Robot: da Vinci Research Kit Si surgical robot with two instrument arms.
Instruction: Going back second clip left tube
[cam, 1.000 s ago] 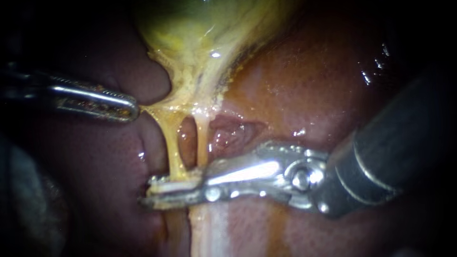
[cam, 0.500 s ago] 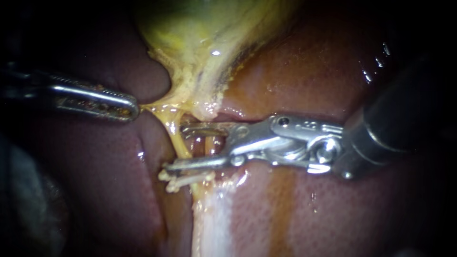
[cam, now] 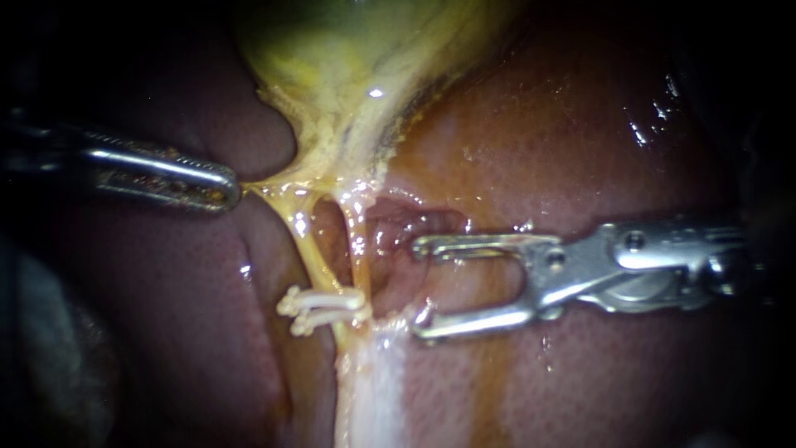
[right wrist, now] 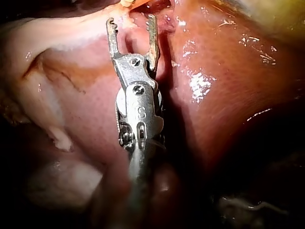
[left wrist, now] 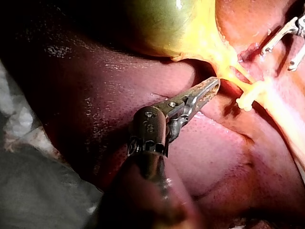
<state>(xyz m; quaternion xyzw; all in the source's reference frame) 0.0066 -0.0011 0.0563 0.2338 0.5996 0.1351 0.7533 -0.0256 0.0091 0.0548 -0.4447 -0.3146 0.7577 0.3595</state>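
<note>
Two thin yellow tubes run down from the gallbladder (cam: 348, 66): the left tube (cam: 303, 241) and the right tube (cam: 355, 241). White clip bars (cam: 322, 307) sit across the left tube low down, also visible in the left wrist view as the clip (left wrist: 248, 98). My right instrument (cam: 419, 286) stands open and empty, to the right of both tubes. Its jaws (right wrist: 132, 21) gape over wet liver. My left instrument (cam: 225, 187) is shut on yellow tissue at the gallbladder's neck and pulls it leftward; its jaws (left wrist: 213, 85) meet that tissue.
Red-brown liver (cam: 580, 133) lies all around and behind the tubes. A pale band of tissue (cam: 373, 390) runs down below the clip. Grey cloth (left wrist: 33, 181) lies beside the left instrument's shaft.
My right instrument's jaws have opened, come off the left tube and drawn back to the right, leaving the white clip on it. The left instrument has kept its hold and place.
</note>
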